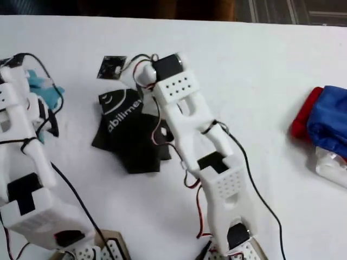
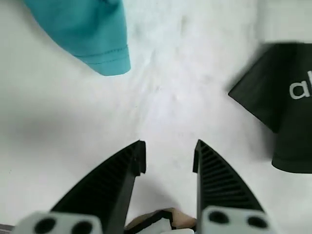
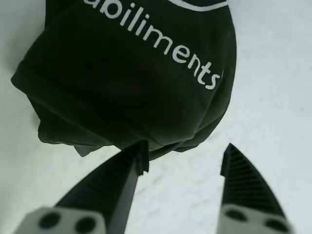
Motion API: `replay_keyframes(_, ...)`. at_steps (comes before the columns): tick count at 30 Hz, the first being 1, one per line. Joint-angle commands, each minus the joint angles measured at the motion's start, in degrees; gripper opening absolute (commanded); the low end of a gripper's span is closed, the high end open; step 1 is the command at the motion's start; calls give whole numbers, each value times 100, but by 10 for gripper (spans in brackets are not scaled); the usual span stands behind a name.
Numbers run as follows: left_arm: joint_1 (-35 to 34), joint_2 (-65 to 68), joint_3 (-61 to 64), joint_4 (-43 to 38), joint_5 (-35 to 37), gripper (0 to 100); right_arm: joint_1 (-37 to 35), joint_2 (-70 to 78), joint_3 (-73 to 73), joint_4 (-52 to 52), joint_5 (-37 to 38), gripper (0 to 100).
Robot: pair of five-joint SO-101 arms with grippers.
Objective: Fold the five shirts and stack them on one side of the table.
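Diagonally, black shirt point(image 1: 129, 140); print side up

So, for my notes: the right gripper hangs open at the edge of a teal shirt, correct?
Not teal. The right wrist view shows the right gripper hanging open at the edge of the black shirt.

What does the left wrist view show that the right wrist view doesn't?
Left wrist view: a teal shirt and the left tool, open above the white table. Right wrist view: the right tool, open at the edge of the crumpled black shirt. Shared: the black shirt and the table.
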Motion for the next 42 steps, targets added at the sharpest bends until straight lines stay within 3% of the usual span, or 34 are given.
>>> replay_keyframes(1,-176,-26,4,70,-35,184,-163,-207,-35,127,70,244)
replay_keyframes(11,-255,-18,13,62,-35,184,-558,-708,1626,119,369,245)
replay_keyframes(20,-255,-18,13,62,-35,184,-532,-31,1407,-514,536,241)
replay_keyframes(22,-255,-18,13,62,-26,184,-505,84,1152,-558,536,190)
replay_keyframes(25,-255,-18,13,62,-26,184,-488,224,818,-549,527,1)
replay_keyframes(28,-255,-18,13,62,-26,184,-453,259,712,-541,527,20)
replay_keyframes(42,-255,-26,13,62,-26,184,822,-1103,-1363,119,-1389,18)
